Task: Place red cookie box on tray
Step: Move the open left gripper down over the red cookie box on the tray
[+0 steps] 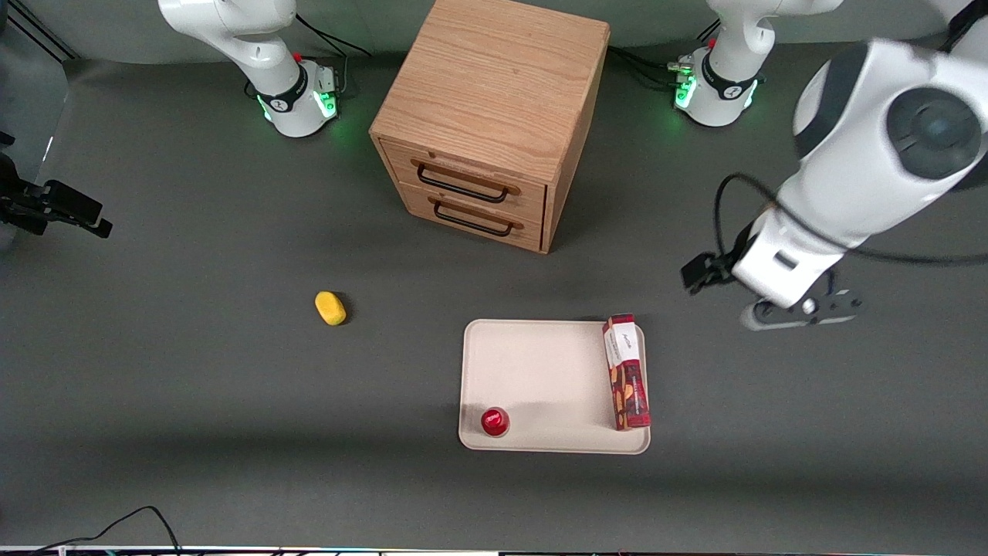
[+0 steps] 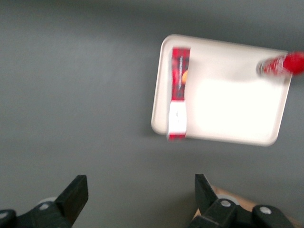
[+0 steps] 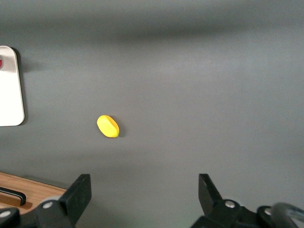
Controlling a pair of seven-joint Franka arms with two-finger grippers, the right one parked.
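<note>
The red cookie box [image 1: 627,372] lies flat on the cream tray [image 1: 540,363], along the tray's edge toward the working arm's end. Its white label end points away from the front camera and slightly overhangs the rim. The box [image 2: 179,92] and the tray [image 2: 228,109] also show in the left wrist view. My left gripper [image 1: 803,309] hangs above bare table, off the tray toward the working arm's end, a little farther from the front camera than the box. Its fingers [image 2: 76,197] are wide open with nothing between them, and the gripper [image 2: 138,194] is apart from the box.
A small round red cap-like object [image 1: 495,422] stands on the tray's corner nearest the front camera. A wooden two-drawer cabinet [image 1: 486,123] stands farther back. A yellow oval object [image 1: 330,307] lies toward the parked arm's end. A black cable [image 1: 131,521] lies at the near edge.
</note>
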